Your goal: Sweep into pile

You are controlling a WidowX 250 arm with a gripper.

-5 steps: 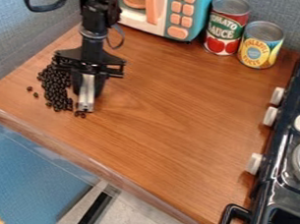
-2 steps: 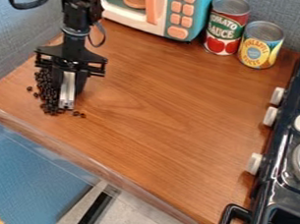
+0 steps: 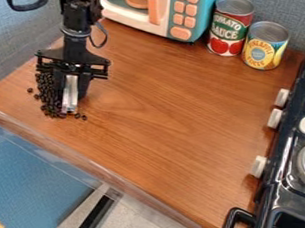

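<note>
My black gripper (image 3: 70, 91) hangs low over the left side of the wooden counter, against the right side of the black beans. A pale, metallic-looking strip (image 3: 70, 94) stands upright between its fingers. The beans (image 3: 48, 93) lie in a narrow heap to the left of the strip, partly hidden behind the gripper. One bean (image 3: 30, 90) rests apart on the left, and a few small ones (image 3: 80, 116) lie just right of the strip's lower end.
A toy microwave (image 3: 157, 8) stands at the back, with a tomato sauce can (image 3: 230, 27) and a pineapple can (image 3: 264, 45) to its right. A black toy stove (image 3: 289, 148) lines the right side. The counter's front edge (image 3: 97, 167) slants down to the right.
The gripper has moved left with the strip, and the heap of beans has become narrower. Since the middle frame it has shifted only slightly right.
</note>
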